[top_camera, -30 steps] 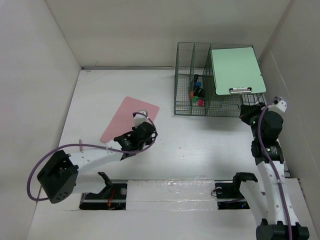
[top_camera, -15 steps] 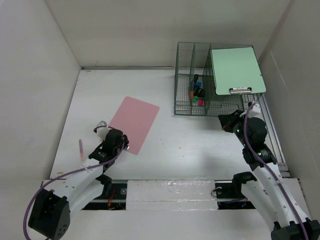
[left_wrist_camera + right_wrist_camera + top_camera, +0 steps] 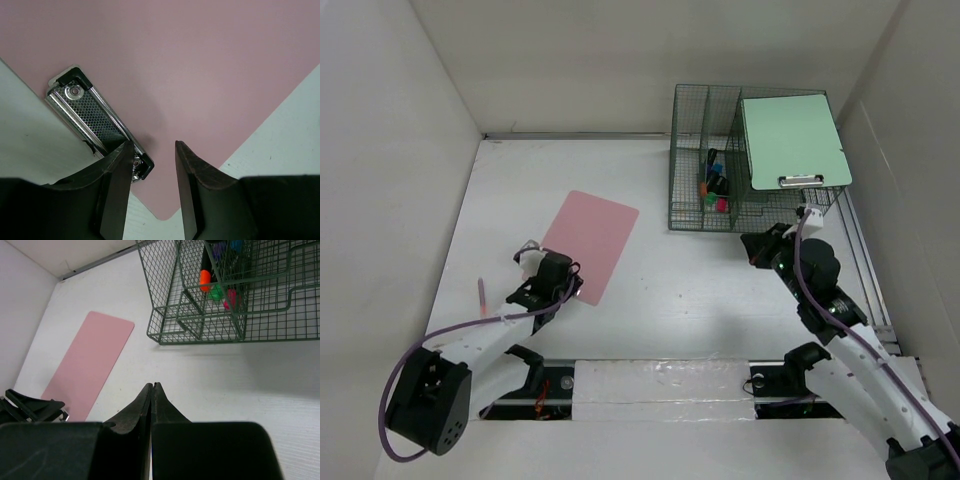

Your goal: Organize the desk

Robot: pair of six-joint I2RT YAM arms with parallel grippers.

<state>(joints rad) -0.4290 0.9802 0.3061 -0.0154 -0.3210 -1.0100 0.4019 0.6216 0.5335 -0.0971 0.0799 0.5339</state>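
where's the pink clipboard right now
In the top view the pink clipboard lies flat on the left half of the desk, left of the green wire rack, with the left gripper over its near clip end.

The right pincer [image 3: 151, 386] rises from the bottom edge. Its two dark fingers are pressed flat together with no gap, and their tips hang over the bare white tabletop [image 3: 215, 385]. At the upper right a green wire-mesh organizer [image 3: 165, 295] stands on the tabletop. In one compartment are an orange-tipped marker [image 3: 205, 277], a green one [image 3: 216, 292] and a pink one [image 3: 231, 299], close together. To the left, well apart from the organizer, a pink board [image 3: 87, 365] lies flat. Its near end meets the dark left pincer [image 3: 27, 407] at the lower left edge, where a bit of shiny metal shows.
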